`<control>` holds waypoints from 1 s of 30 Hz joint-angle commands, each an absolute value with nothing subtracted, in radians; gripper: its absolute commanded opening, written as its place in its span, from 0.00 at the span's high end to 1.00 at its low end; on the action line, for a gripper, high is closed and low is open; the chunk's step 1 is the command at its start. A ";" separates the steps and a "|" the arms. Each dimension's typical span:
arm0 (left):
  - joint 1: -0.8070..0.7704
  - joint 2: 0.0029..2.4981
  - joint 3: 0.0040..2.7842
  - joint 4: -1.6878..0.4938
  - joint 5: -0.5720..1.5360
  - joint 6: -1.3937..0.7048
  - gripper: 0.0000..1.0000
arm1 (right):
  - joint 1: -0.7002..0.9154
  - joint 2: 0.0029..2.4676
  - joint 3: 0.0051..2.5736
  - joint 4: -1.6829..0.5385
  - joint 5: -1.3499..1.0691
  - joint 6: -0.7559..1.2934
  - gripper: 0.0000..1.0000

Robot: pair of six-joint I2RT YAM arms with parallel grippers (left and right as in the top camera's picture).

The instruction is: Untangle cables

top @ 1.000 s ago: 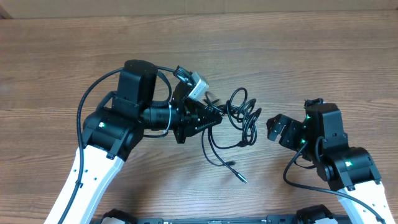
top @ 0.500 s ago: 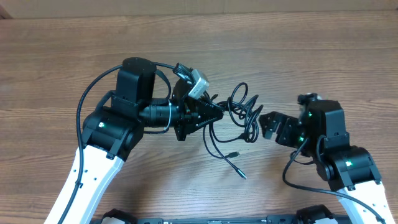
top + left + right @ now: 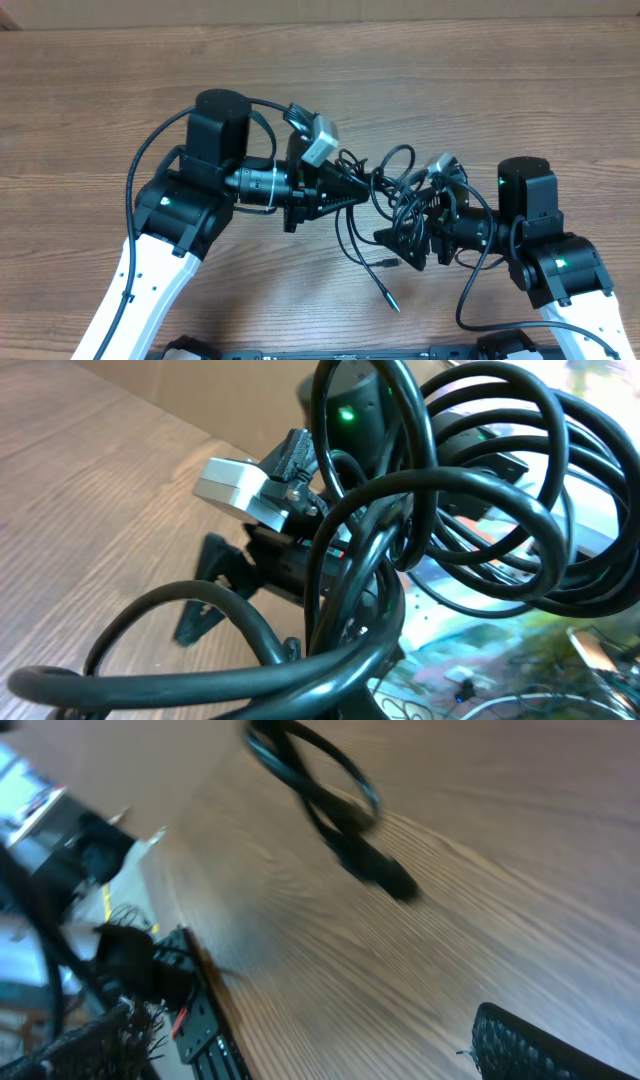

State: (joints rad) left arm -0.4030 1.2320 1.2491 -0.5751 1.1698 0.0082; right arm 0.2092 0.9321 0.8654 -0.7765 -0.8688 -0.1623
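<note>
Overhead, right pincer now reaching cables

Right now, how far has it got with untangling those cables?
Nothing looks done: the cables form one looped knot. In hand: the left jaws are shut on it, the right jaws stand open close beside it. Two plug ends hang free above the table. All the separating is left.

There are two end effectors, the left end effector and the right end effector. One desk bears one tangle of cables, its cord count unclear.
</note>
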 commanded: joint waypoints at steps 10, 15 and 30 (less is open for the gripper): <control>-0.492 1.206 1.254 -0.528 1.229 0.019 0.96 | 0.207 0.928 0.877 -0.555 -1.094 -0.350 0.00; -0.519 1.206 1.254 -0.487 1.231 -0.016 0.96 | 0.207 0.928 0.877 -0.558 -1.097 -0.349 0.24; -0.515 1.206 1.254 -0.477 1.178 -0.033 0.96 | 0.206 0.928 0.877 -0.644 -0.809 -0.040 0.96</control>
